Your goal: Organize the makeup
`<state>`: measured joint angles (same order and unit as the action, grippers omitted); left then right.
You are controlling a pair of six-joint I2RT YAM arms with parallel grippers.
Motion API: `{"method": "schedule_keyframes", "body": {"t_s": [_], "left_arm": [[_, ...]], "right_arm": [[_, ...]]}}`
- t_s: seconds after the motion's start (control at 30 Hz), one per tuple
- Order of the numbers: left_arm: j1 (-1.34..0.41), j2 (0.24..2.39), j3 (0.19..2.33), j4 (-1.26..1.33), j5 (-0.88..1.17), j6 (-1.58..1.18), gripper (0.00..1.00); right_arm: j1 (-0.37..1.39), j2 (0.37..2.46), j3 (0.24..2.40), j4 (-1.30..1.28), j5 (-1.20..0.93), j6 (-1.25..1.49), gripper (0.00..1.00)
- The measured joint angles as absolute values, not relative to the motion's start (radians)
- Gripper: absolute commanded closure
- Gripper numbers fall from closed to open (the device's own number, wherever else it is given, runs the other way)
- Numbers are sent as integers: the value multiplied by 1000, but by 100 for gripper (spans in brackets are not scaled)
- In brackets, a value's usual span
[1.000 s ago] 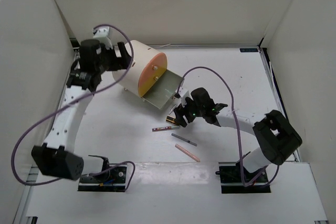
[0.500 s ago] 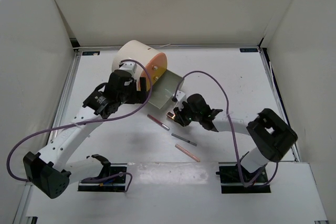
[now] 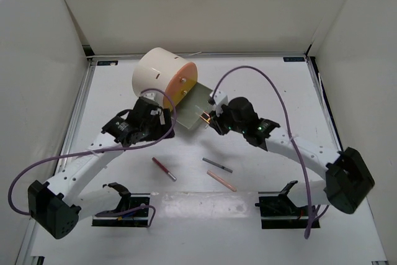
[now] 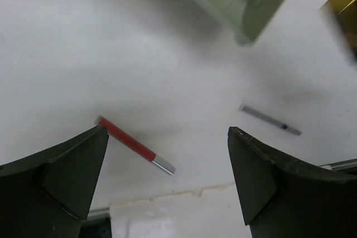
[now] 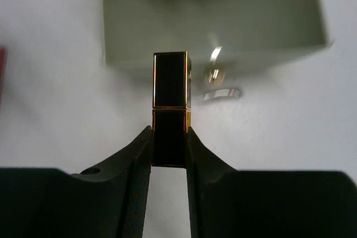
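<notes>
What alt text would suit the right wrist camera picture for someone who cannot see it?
The right gripper pinches a black, gold-edged rectangular case by its near half, its far half sticking out. Beyond it, blurred, an open grey-green tray lies on the white table.

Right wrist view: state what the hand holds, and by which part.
The right hand holds a black, gold-edged lipstick. It is pinched from both sides by its lower half, below the middle seam, and the upper half sticks out past the fingers.
</notes>
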<state>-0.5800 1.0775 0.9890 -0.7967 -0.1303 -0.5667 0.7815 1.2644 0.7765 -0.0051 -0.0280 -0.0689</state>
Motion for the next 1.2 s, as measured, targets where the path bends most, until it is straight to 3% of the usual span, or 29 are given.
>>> {"method": "schedule_keyframes", "body": {"t_s": [0.13, 0.3, 0.37, 0.67, 0.97, 1.2], "left_arm": [[-649, 1125, 894, -933, -123, -750, 2], [-714, 1155, 819, -1087, -121, -935, 2], [-726, 1146, 797, -1108, -120, -981, 2], [-756, 1127, 770, -1183, -90, -1122, 2], [-805, 1008, 625, -1192, -47, -1345, 3], [-810, 923, 556, -1145, -168, -1587, 6]], "right_arm": [[773, 1448, 994, 28, -22, -103, 83], [761, 1672, 1184, 43, -27, -128, 63], [755, 1723, 1207, 39, -27, -129, 49], [741, 1727, 1206, 12, -36, -135, 31], [739, 1600, 1113, 34, -36, -117, 26], [739, 1504, 1053, 7, -35, -100, 26]]}}
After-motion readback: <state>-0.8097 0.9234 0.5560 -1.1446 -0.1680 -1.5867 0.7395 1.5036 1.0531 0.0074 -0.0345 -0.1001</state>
